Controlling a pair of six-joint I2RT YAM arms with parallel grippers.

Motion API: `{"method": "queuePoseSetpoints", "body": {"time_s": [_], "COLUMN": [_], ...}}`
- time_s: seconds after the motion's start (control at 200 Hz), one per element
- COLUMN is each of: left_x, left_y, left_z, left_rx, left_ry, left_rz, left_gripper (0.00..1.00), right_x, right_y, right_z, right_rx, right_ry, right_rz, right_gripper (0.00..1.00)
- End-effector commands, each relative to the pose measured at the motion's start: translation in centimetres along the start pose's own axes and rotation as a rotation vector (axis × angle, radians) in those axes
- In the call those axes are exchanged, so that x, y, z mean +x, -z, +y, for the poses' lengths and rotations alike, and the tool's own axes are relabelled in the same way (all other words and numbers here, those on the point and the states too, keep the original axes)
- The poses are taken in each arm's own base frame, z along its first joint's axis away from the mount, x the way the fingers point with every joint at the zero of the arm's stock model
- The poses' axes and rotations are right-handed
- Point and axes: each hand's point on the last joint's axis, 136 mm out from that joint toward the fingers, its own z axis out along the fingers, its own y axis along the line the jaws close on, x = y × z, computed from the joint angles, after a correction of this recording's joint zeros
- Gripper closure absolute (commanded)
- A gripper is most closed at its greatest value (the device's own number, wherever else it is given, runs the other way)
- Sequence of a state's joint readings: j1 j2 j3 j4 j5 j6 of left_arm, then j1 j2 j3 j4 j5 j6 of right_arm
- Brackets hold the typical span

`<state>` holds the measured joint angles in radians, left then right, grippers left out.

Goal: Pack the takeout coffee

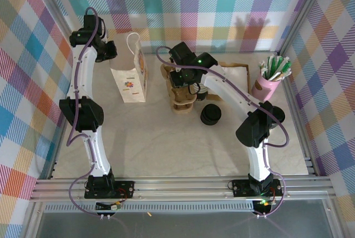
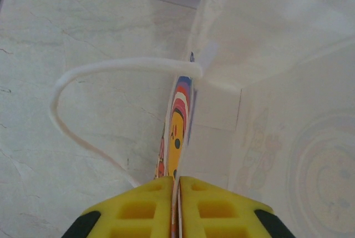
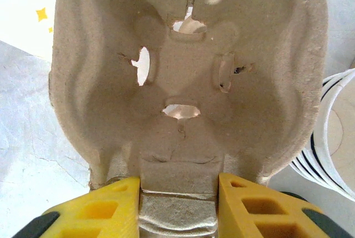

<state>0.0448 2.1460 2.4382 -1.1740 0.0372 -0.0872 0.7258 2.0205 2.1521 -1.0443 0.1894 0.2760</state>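
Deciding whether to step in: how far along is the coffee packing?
Early. Done: nothing packed yet; the paper bag stands upright. In hand: the left gripper pinches the bag's wall, the right gripper clamps the pulp cup carrier, its pockets empty. Left: all loading into carrier and bag.

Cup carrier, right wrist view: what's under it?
The cup carrier, clamped at its near rim by the right gripper, covers what lies directly beneath. Its holes show only pale scraps. Past its left edge is the table; at its right, a stack of white-rimmed cups.
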Motion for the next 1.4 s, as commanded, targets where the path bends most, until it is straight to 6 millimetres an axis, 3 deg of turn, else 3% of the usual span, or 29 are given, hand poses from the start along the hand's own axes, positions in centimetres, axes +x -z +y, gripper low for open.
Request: {"method": "queuePoseSetpoints", "body": {"time_s": [0.0, 0.055, 0.2, 0.355, 0.525, 0.76, 0.91, 1.065, 1.19, 1.395], "left_x": [0.5, 0.9, 2.5, 6.0, 11.5, 20.9, 24.9, 26.8, 26.9, 25.6], "left_y": [1.3, 1.5, 2.6, 4.9, 8.5, 12.6, 14.8, 16.1, 16.4, 17.1], "left_z": [0.4, 0.2, -0.3, -1.0, -2.0, -2.2, -1.6, -1.2, -1.1, -1.3], "left_rx": [0.010, 0.019, 0.045, 0.044, 0.062, 0.129, 0.149, 0.159, 0.165, 0.157], "left_ry": [0.016, 0.022, 0.051, 0.070, 0.106, 0.221, 0.250, 0.241, 0.240, 0.212], "left_rz": [0.005, 0.014, 0.050, 0.100, 0.103, 0.076, 0.054, 0.042, 0.038, 0.015], "left_gripper": [0.95, 1.00, 1.00, 1.00, 1.00, 1.00, 1.00, 1.00, 0.99, 0.59], "right_x": [-0.8, -0.8, -0.8, -0.4, 0.4, 2.8, 4.6, 5.9, 6.3, 5.7], "right_y": [2.4, 2.5, 3.1, 4.0, 5.7, 8.8, 10.7, 11.6, 11.5, 11.2], "right_z": [-0.4, -0.4, -0.4, -0.4, -0.4, -0.9, -1.2, -1.4, -1.5, -1.4], "right_rx": [-0.003, -0.004, -0.007, -0.017, -0.033, -0.056, -0.063, -0.069, -0.067, -0.064], "right_ry": [-0.019, -0.017, -0.013, -0.008, -0.027, -0.062, -0.080, -0.092, -0.101, -0.100], "right_rz": [-0.050, -0.050, -0.051, -0.045, -0.037, -0.040, -0.029, -0.019, -0.014, -0.018], "right_gripper": [0.65, 0.65, 0.65, 0.65, 0.65, 0.65, 0.65, 0.65, 0.65, 0.65]}}
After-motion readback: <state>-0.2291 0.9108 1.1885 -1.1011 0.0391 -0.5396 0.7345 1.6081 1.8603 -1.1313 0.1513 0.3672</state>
